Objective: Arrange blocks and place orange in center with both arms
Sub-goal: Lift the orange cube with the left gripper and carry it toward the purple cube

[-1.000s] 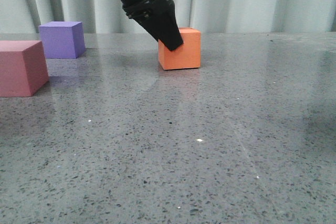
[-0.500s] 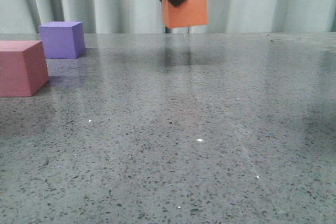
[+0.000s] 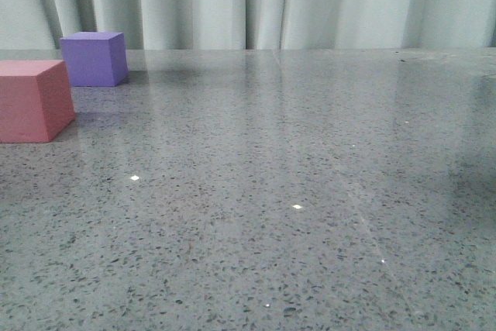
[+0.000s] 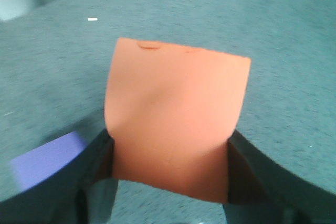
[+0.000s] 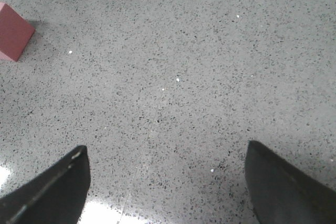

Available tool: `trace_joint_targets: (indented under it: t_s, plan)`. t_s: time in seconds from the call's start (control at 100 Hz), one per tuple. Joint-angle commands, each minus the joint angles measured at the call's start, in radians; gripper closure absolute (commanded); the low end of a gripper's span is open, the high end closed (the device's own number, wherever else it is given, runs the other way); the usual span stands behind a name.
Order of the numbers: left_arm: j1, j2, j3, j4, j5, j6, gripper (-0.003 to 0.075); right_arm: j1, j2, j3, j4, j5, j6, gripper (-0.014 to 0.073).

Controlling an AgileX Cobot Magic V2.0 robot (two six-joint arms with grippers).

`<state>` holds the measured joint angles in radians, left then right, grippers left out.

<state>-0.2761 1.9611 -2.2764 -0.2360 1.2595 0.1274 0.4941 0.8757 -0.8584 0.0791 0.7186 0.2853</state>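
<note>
Two dark fingers (image 4: 92, 166) of the left gripper (image 4: 170, 174) pinch the orange cube (image 4: 176, 116) by its lower sides, high above the speckled table (image 3: 310, 191); the front view catches only its bottom edge. Such a low, shallow hold could let the foam twist or slip loose on the way down. The right gripper (image 5: 165, 182) hangs spread and empty. Purple cube (image 3: 94, 58) and pinkish-red cube (image 3: 32, 100) sit near each other at the left, so a descent between them could knock either one.
</note>
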Motion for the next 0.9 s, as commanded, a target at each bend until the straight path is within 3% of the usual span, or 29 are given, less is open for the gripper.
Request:
trace_joint_targets:
  t_s: [0.0,0.29,0.6,0.89]
  plan:
    - [0.004,-0.114,0.001,0.09,-0.001,-0.084,0.0605,-0.004,-0.011,-0.027,-0.001,-0.067,-0.002,-0.0008]
    - [0.004,-0.266,0.21,0.401,-0.001,-0.349,0.0605,-0.004,-0.011,-0.027,-0.001,-0.072,-0.002,-0.0008]
    - [0.004,-0.296,0.423,0.441,-0.008,-0.52,0.0605,-0.004,-0.011,-0.027,-0.001,-0.072,-0.002,-0.0008]
    - [0.002,-0.296,0.568,0.41,-0.089,-0.552,0.0605,-0.004,-0.011,-0.027,-0.001,-0.072,-0.002,-0.0008]
